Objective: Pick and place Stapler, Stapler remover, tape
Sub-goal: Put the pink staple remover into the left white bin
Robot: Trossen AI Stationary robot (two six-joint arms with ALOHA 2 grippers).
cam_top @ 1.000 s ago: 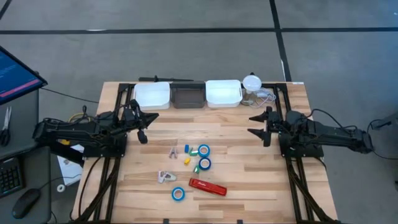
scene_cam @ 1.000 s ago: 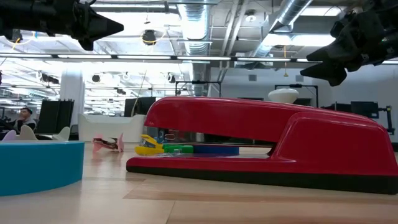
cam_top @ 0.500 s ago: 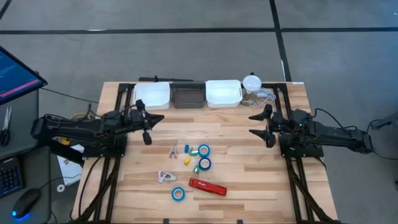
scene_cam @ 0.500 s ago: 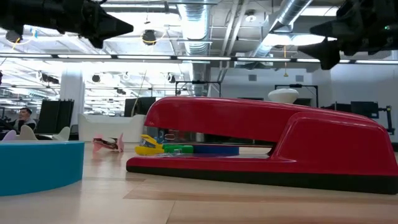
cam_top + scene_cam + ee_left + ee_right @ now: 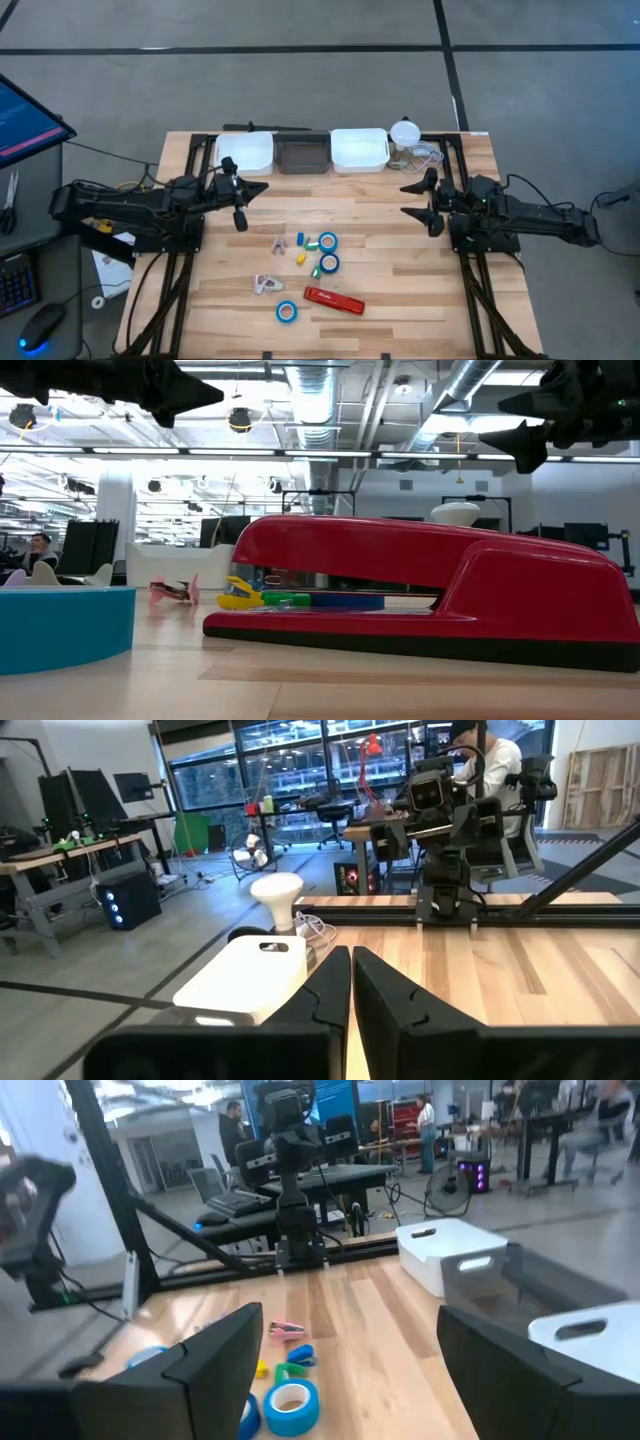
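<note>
Left gripper: the dark two-finger left gripper (image 5: 239, 202) hangs above the wooden slatted table (image 5: 420, 290), on its left half, near the bins; its fingers are pressed together and hold nothing.
White bin, left: a white rectangular plastic bin (image 5: 245, 153) stands at the far edge of the table, just beside a dark grey rectangular bin (image 5: 302, 155).
White bin, right: a second white rectangular plastic bin (image 5: 359, 149) stands on the other side of the grey bin, with a white rounded lamp-like object (image 5: 404, 132) beside it.
Pale tool: a small pale claw-shaped item (image 5: 266, 285), possibly the staple remover, lies left of the stapler; the view is too coarse to confirm.
Tape, near roll: one small ring-shaped roll of blue tape (image 5: 287, 312) lies at the near side of the table, just left of the stapler.
Stapler: the long bright-red bar-shaped stapler (image 5: 333, 300) lies flat on the table near its front edge, apart from both grippers.
Tape, middle rolls: two further blue tape rolls (image 5: 328, 241) and (image 5: 329, 263) lie close together at mid-table, among small yellow, blue and green bits (image 5: 300, 259).
Right gripper: the dark two-finger right gripper (image 5: 418, 200) hangs over the right half of the table, its fingers spread wide and empty.
</note>
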